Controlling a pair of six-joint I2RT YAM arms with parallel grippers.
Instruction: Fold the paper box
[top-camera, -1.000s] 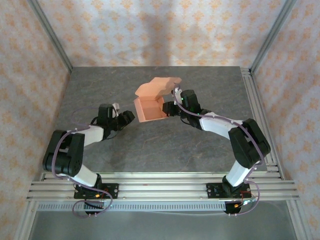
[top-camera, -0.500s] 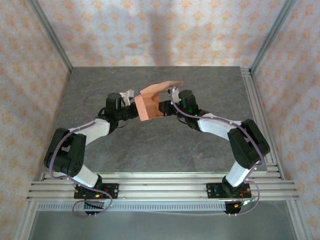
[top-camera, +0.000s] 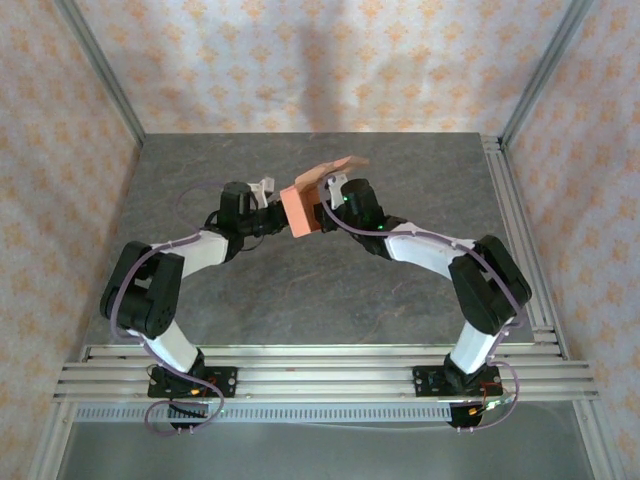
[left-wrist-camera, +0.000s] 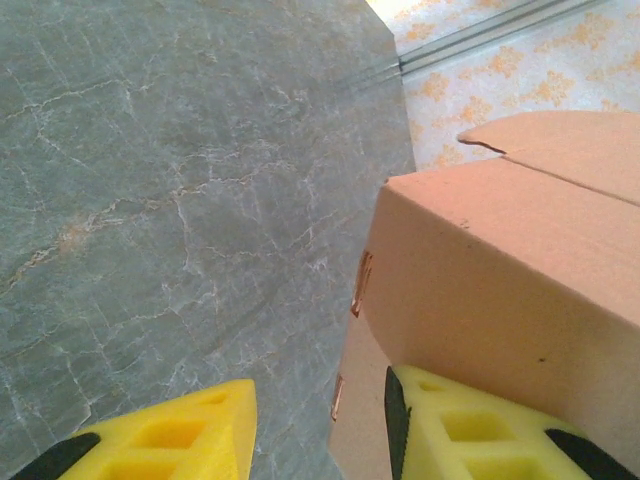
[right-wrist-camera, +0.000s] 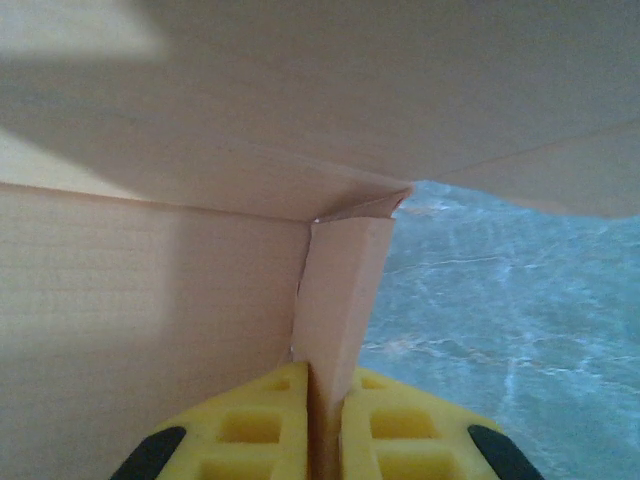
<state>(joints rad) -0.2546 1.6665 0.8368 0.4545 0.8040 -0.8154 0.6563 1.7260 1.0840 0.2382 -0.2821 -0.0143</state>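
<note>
showing over the back middle of the desk (top-camera: 300, 300), the paper box (top-camera: 300, 212) had bare stone open in front and behind. the right hand (right-wrist-camera: 325, 440) was clamped on one thin box wall; the left hand (left-wrist-camera: 320, 440) held its fingers (left-wrist-camera: 480, 430) apart, one just beside a corner. the box was held up off the desk, its inside hidden.

paper box (top-camera: 300, 210) between claws | left claw (top-camera: 274, 211) just left | right claw (top-camera: 322, 213) right, on its wall
</note>
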